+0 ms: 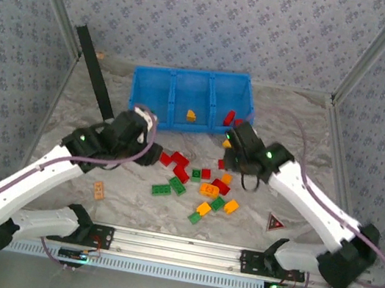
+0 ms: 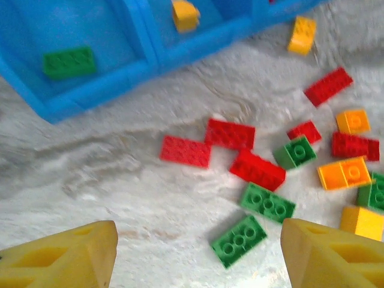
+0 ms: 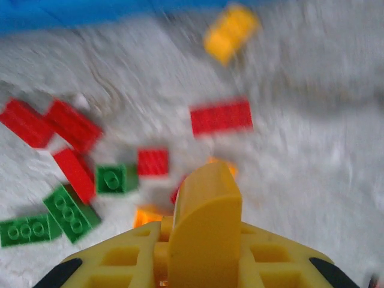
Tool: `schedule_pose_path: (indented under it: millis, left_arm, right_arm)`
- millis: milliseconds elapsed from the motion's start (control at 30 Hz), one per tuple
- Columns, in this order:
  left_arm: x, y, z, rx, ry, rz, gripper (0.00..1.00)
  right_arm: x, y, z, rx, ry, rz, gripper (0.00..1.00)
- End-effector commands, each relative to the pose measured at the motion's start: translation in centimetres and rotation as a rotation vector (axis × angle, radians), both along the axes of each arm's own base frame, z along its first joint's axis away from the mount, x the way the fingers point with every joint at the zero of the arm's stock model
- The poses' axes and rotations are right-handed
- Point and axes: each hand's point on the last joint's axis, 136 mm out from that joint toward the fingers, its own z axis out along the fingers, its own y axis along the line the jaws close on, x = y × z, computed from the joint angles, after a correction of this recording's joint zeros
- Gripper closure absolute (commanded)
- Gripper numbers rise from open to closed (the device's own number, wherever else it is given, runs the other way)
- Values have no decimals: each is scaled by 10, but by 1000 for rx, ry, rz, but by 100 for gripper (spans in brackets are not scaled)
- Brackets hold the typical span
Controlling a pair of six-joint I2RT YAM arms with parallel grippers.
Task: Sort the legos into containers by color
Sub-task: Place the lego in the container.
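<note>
The blue bin (image 1: pixel 158 93) stands at the back with three compartments. In the left wrist view a green lego (image 2: pixel 69 62) lies in its left compartment (image 2: pixel 36 36) and an orange one (image 2: pixel 185 15) in the middle. A red lego (image 1: pixel 229 118) is in the right compartment. Red, green and orange legos (image 1: pixel 200 183) lie scattered on the table in front. My left gripper (image 2: pixel 198 258) is open above the table, nothing between its fingers. My right gripper (image 3: pixel 207 174) is shut with something yellow in it, over the pile near a red lego (image 3: pixel 221 117).
A tan tile (image 1: pixel 99 189) lies near the left arm and a red-edged triangular sign (image 1: pixel 276 222) near the right arm. A black bar (image 1: pixel 96 75) leans at the back left. Patterned walls close in three sides; a metal rail (image 1: pixel 174 247) runs along the near edge.
</note>
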Motion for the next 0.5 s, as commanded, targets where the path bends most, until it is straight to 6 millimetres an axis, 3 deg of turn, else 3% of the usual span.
schedule_pose_path:
  millis: [0,133,300,467]
  left_arm:
    - [-28,-18,-41,-20,92,-37,29]
    - [-56,-46,-76,-47,115,-99,28]
    - [-75,-68,-99,-10,51,-174,21]
    - [-90,-92,-112,11,34,-256,20]
  right_arm:
    - [58,34,41,-110,-188,191,79]
    - [113,81,49,-115,-265,269,79]
    - [169,122,19,-157,-288,325,79]
    - [202,145,-16,-154,-258,364,76]
